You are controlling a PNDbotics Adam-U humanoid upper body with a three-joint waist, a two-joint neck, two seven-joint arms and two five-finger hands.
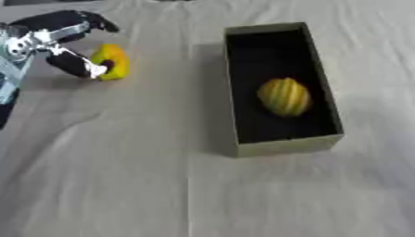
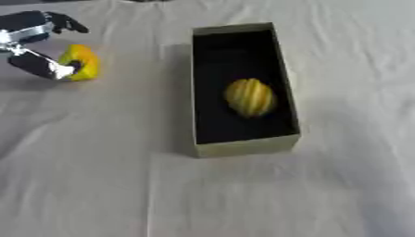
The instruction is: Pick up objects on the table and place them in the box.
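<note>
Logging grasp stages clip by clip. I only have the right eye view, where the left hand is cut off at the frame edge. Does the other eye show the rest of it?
Observer: Partly. The left eye view shows more of the left hand, and its forearm running down the left edge.
Operator: Has it closed on the yellow object?
Observer: Not by this view. With more of the hand visible, the thumb touches the yellow object, while the upper fingers arch above it with a gap.
</note>
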